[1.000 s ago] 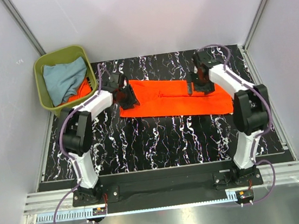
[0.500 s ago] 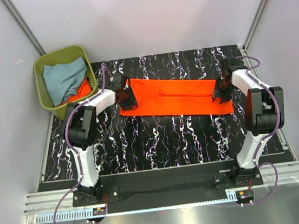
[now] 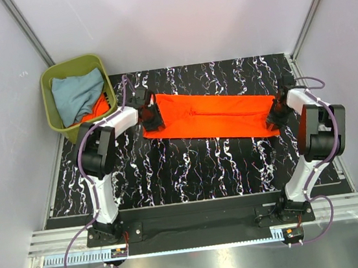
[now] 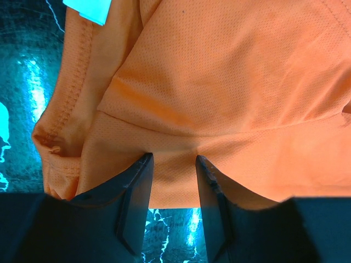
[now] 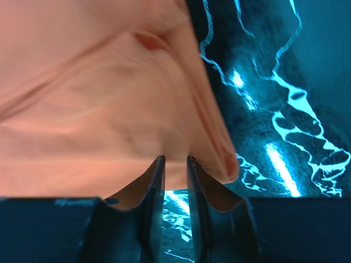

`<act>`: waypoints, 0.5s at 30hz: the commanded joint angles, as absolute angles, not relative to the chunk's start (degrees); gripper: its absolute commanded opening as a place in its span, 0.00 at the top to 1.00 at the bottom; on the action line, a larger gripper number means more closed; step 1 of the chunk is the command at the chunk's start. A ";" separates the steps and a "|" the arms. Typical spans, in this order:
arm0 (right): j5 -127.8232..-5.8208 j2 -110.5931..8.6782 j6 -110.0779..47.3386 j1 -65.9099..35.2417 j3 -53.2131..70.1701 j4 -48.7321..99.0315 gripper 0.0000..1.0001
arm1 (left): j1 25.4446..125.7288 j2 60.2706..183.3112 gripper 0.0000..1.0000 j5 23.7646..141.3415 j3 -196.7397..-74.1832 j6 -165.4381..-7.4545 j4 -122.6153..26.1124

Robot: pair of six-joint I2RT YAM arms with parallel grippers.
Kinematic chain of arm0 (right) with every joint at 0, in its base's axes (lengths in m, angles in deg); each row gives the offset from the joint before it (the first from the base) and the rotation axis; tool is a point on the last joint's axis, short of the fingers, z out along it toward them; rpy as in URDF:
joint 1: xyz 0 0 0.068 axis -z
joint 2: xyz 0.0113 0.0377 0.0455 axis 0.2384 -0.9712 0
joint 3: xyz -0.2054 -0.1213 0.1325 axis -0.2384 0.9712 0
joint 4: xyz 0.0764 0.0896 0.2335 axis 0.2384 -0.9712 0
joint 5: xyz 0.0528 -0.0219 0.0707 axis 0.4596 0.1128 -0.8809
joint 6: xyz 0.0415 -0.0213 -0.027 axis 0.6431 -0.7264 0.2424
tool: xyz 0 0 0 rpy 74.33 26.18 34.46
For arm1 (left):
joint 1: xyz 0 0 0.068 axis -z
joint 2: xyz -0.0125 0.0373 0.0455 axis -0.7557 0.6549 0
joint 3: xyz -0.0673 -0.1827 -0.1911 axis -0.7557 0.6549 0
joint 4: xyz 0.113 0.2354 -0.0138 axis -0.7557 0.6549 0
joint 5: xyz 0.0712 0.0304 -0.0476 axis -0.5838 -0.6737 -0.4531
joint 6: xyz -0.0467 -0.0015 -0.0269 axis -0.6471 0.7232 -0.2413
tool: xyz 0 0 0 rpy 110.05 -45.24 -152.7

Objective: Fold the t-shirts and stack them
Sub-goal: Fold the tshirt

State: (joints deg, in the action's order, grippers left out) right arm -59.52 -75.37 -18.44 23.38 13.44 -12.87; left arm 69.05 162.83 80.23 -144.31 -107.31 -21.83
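Note:
An orange t-shirt [image 3: 210, 118], folded into a long strip, lies across the black marbled table [image 3: 190, 172]. My left gripper [image 3: 153, 117] sits at the strip's left end. In the left wrist view, the left gripper [image 4: 174, 159] is open over the hem of the orange cloth [image 4: 230, 82], which lies flat between the tips. My right gripper [image 3: 275, 117] is at the strip's right end. The right wrist view shows this gripper [image 5: 174, 159] with its jaws narrow, pinching the cloth's edge [image 5: 98, 98]. A pale grey-blue t-shirt [image 3: 76, 94] and another orange one [image 3: 100, 106] lie in the bin.
The olive-green bin [image 3: 47, 81] stands at the table's back left corner, just beyond my left arm. Grey walls close in the table on three sides. The table's right edge [image 3: 310, 111] runs close by my right gripper.
My right gripper swung from above the shirt's right part out to its right end, came down and closed on the cloth. The left gripper stayed on the left end.

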 commanded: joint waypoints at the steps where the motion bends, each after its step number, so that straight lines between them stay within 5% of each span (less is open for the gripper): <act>1: -55.41 -72.18 -17.44 23.37 15.55 -11.79 0.71 | 67.98 163.63 0.57 80.79 -145.91 -105.63 -22.42; 8: -52.68 -72.01 -15.08 24.60 18.63 -12.22 0.68 | 67.28 164.42 0.58 81.15 -147.14 -104.14 -22.42; 15: -62.51 -70.86 -6.90 25.48 27.15 -11.00 0.64 | 65.18 168.02 0.58 83.42 -151.52 -105.19 -23.12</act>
State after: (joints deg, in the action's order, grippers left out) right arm -58.78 -70.60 -11.73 25.21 22.88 -10.70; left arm 66.82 165.52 81.73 -147.96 -105.54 -21.74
